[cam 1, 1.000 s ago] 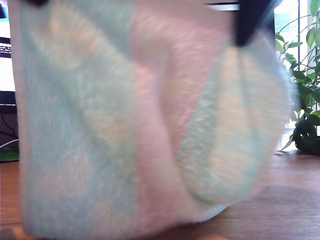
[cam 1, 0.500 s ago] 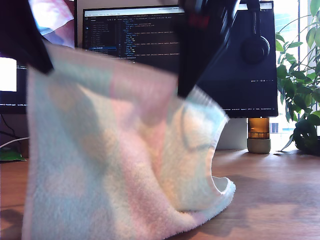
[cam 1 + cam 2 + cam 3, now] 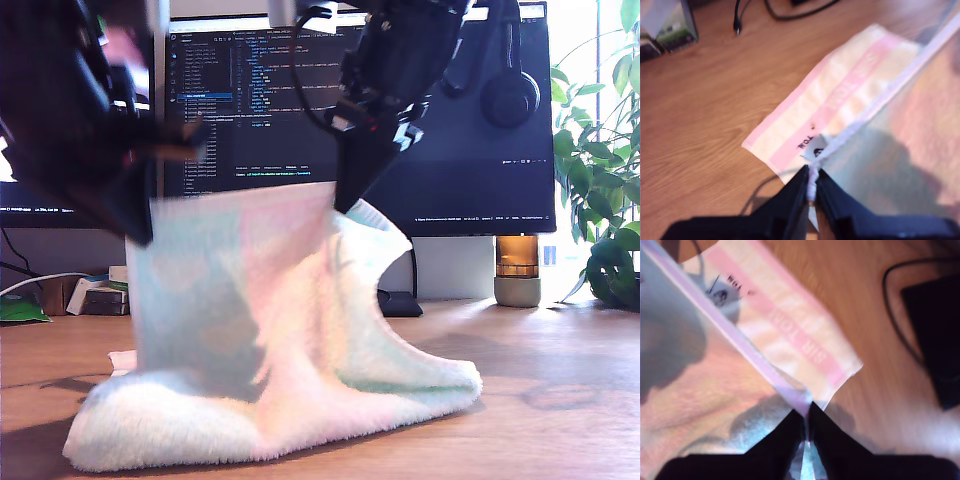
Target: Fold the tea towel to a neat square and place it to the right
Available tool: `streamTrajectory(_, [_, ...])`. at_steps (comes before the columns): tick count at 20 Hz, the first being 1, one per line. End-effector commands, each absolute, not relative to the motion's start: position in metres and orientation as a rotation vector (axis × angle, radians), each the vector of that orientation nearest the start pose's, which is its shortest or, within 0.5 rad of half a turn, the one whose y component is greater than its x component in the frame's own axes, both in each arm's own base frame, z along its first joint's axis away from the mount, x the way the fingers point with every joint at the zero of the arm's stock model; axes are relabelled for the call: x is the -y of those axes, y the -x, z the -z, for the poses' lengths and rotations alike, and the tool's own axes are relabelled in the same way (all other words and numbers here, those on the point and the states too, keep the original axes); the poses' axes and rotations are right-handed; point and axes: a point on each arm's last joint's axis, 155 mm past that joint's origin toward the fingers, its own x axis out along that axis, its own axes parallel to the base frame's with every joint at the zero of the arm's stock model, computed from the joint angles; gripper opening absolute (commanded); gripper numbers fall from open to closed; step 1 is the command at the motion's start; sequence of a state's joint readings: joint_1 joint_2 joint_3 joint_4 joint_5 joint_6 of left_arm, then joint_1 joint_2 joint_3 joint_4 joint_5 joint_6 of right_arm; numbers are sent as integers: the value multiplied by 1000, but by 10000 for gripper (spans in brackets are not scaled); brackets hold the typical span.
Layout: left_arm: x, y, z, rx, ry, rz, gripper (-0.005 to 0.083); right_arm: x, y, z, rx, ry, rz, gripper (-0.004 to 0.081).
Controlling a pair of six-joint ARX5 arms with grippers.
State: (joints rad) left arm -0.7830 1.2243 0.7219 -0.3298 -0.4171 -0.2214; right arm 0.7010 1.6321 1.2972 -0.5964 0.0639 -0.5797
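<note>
The tea towel (image 3: 270,340) hangs as a pale mint and pink sheet between both grippers, with its lower part bunched on the wooden desk (image 3: 560,400). At the exterior view's left, my first gripper (image 3: 140,232) is shut on one upper corner. My second gripper (image 3: 345,205), nearer the middle, is shut on the other upper corner. The first wrist view has the first gripper (image 3: 811,185) pinching the towel's hem (image 3: 875,107). Beyond it a pink lettered band (image 3: 840,100) lies flat on the desk. In the second wrist view the second gripper (image 3: 805,420) grips the hem (image 3: 740,347) the same way.
Behind the towel stands a dark monitor (image 3: 480,150) with headphones (image 3: 510,95) hung on it. An amber jar (image 3: 517,270) and a plant (image 3: 610,200) are at the exterior view's right. Small boxes (image 3: 95,297) and a black object with a cable (image 3: 400,303) sit at the back.
Both grippers have carried the towel down and away from the exterior camera. Its lower part has come to rest on the desk and the monitor has come into sight.
</note>
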Motion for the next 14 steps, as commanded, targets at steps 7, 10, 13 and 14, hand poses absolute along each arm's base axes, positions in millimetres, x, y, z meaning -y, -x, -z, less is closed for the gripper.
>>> streamTrajectory(7, [155,-309,-100,-757,-281,236,-24,-265,-369,-112,-727,886,-807,-12])
streamTrajectory(10, [153,-317,-97,-766,-244,256,-24,-262,-377,-108,-729,874,-795,-12])
streamTrajectory(13, [146,-322,-89,-794,-231,258,-24,-263,-381,-105,-723,866,-794,-12])
streamTrajectory(14, [146,-321,-86,-805,-224,265,-24,-265,-382,-103,-720,863,-799,-12])
